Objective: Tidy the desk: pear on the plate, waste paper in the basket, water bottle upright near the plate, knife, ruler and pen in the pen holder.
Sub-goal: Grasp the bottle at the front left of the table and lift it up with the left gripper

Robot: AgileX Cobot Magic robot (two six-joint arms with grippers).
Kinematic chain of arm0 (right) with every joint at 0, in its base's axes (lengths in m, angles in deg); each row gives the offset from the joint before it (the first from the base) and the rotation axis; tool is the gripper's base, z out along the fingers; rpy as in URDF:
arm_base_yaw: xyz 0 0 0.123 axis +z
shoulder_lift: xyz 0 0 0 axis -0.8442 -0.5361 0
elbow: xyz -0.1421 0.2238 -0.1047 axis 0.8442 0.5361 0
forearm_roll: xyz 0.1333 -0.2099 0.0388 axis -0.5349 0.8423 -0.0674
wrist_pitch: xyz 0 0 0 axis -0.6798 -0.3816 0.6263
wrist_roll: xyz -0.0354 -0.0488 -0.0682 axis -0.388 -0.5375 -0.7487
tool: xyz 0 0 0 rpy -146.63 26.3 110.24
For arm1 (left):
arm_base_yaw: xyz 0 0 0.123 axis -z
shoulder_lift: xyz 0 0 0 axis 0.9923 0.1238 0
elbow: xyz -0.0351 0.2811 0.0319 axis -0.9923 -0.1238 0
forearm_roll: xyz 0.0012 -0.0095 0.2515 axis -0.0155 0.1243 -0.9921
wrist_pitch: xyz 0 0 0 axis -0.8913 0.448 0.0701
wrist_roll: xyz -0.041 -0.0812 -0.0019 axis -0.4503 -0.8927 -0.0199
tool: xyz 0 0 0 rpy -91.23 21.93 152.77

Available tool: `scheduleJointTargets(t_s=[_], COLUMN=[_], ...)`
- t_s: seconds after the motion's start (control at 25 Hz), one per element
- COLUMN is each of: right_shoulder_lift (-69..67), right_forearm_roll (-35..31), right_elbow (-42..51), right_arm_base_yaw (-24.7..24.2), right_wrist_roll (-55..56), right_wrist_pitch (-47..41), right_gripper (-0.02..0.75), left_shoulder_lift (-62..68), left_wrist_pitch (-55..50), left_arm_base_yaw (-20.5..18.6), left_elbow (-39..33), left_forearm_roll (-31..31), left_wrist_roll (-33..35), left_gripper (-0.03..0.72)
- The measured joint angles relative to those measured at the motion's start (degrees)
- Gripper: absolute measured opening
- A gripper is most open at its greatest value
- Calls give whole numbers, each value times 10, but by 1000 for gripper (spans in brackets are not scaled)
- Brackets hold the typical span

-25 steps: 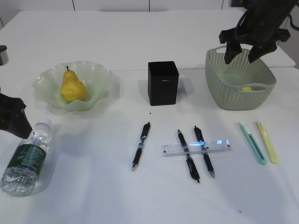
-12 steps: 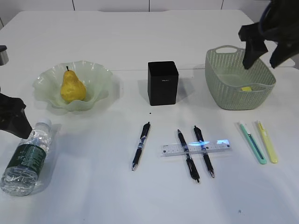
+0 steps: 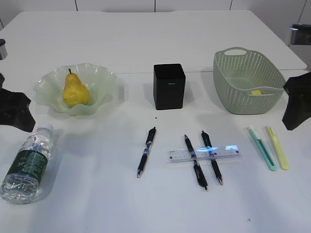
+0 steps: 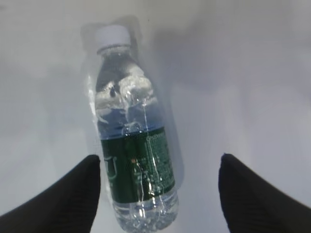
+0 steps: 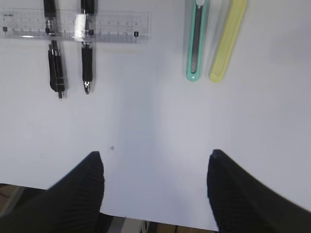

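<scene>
The pear (image 3: 75,90) is sitting on the plate (image 3: 104,77), and the waste paper (image 3: 256,91) is lying inside the basket (image 3: 228,73). Judging from this layout, 2 of the task's parts are looking complete. The step in hand appears to be the water bottle (image 3: 28,162), which is lying on its side on the desk (image 3: 146,39), cap pointing toward the plate.

The left gripper (image 4: 158,182) is hovering above the bottle with its jaws spread wide. In the left wrist view the 2 dark fingertips (image 4: 68,194) are framing the labelled lower half of the bottle, one at each side; whether the left one is touching the label cannot be told. Nothing is being held. The next move is calling for a descent so the jaws straddle the bottle body, a firm closure across its width, then a lift and a rotation to stand it on its base near the plate.

The right gripper (image 5: 155,189) is also standing spread and empty, hanging over bare desk near the front edge. The ruler (image 5: 75,26) is lying across 2 pens (image 5: 56,73), and 2 knives (image 5: 197,43), 1 teal and 1 yellow, are lying side by side to the right. A 3rd pen (image 3: 146,151) is lying apart, in front of the pen holder (image 3: 169,86). All of these are waiting to go into the holder.
</scene>
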Motion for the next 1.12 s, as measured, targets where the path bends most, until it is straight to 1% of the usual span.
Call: scheduleJointTargets(t_s=[0.12, 0.24, 0.4, 0.56, 0.72, 0.92, 1.12], right_shoulder_lift=[32, 42, 42, 42, 42, 42, 42], right_forearm_roll=[-1, -6, -10, -11, -11, -11, -11], right_elbow=[15, 17, 19, 19, 19, 19, 19], right_arm_base_yaw=[0, 0, 0, 0, 0, 0, 0], right_wrist_roll=[-1, -1, -1, -1, -1, -2, -2], right_wrist_pitch=[9, 19, 23, 28, 30, 31, 31], right_gripper=[497, 497, 497, 497, 497, 497, 497], left_shoulder_lift=[22, 49, 77, 99, 127, 164, 185], left_wrist_pitch=[4, 8, 25, 34, 48, 52, 53], left_arm_base_yaw=[0, 0, 0, 4, 13, 15, 15], left_elbow=[0, 0, 0, 0, 16, 43, 49], left_forearm_roll=[-56, -77, -75, -75, -74, -70, -70], left_wrist_roll=[-58, -88, -111, -115, -115, -120, -136], left_gripper=[538, 538, 538, 538, 541, 566, 571])
